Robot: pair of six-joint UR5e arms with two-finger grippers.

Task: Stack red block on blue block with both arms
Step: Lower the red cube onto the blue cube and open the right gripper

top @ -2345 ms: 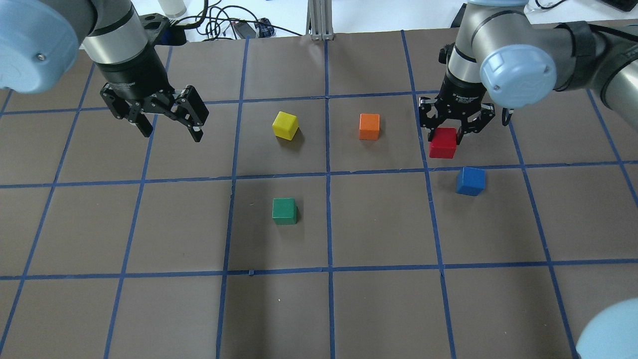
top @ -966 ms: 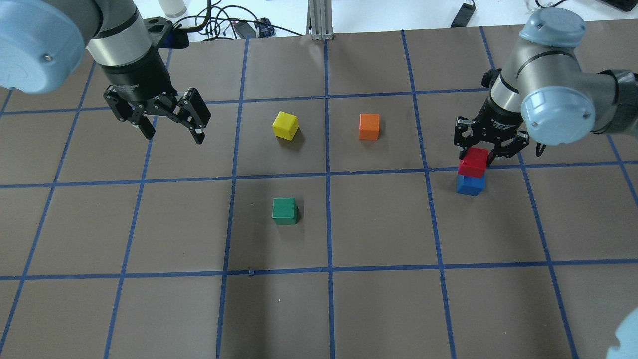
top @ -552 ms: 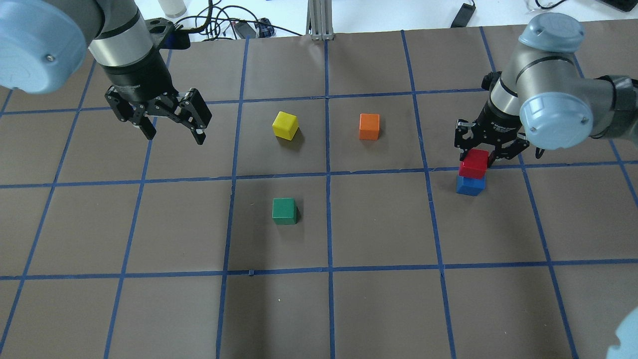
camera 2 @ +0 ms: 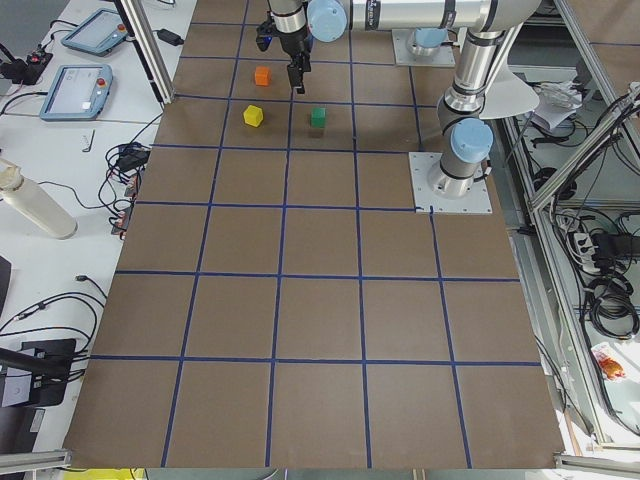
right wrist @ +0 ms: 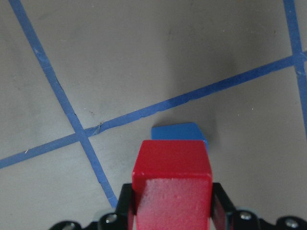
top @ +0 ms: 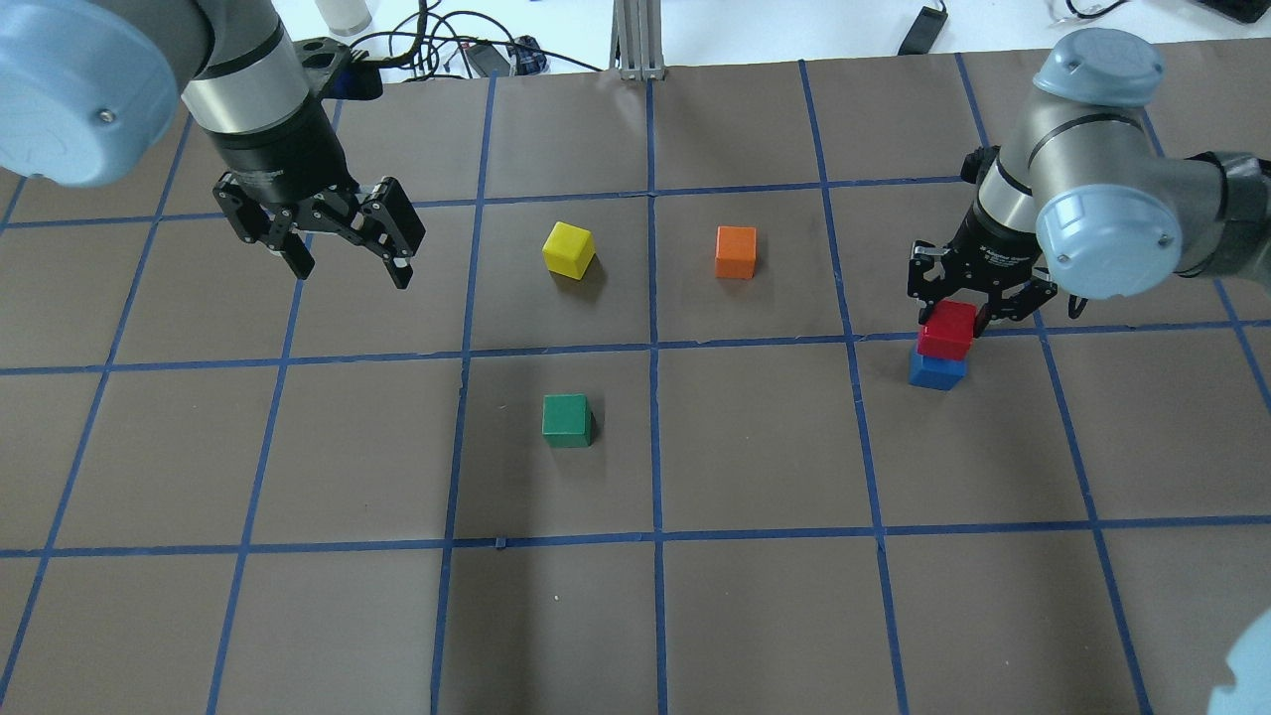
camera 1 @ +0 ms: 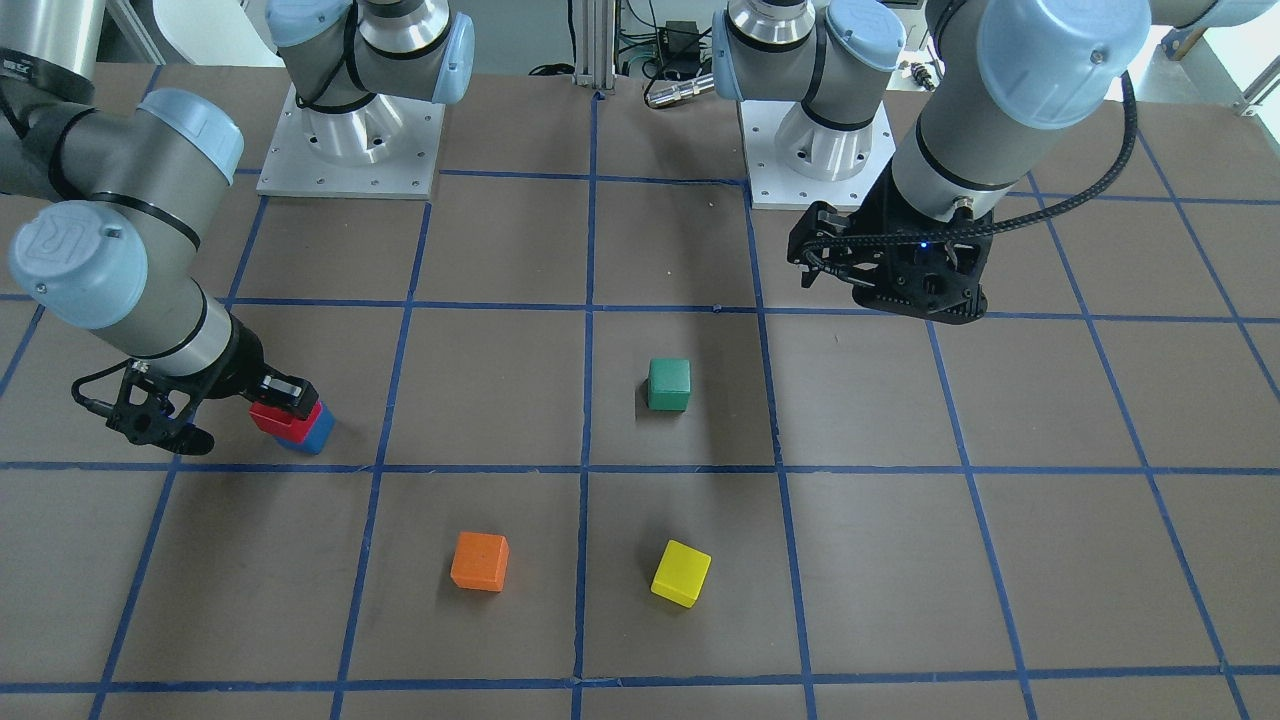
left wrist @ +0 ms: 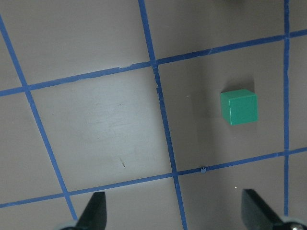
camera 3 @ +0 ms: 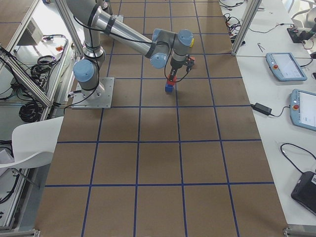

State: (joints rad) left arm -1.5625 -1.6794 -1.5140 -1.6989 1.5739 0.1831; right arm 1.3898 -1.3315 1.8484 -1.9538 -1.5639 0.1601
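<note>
Small matte red cube is clamped between the fingers of the right pincer, directly over the small matte blue cube; contact between the two cannot be confirmed. In the right wrist view the blue cube is seen peeking out beyond the red cube. Both are placed just beside a blue tape line, well apart from the far edge of the brown table. Nearest neighbour, a small orange cube, is found well apart; the yellow cube and green cube lie farther off. Left pincer is held spread wide, nothing gripped, above the table, well apart from every cube.
</note>
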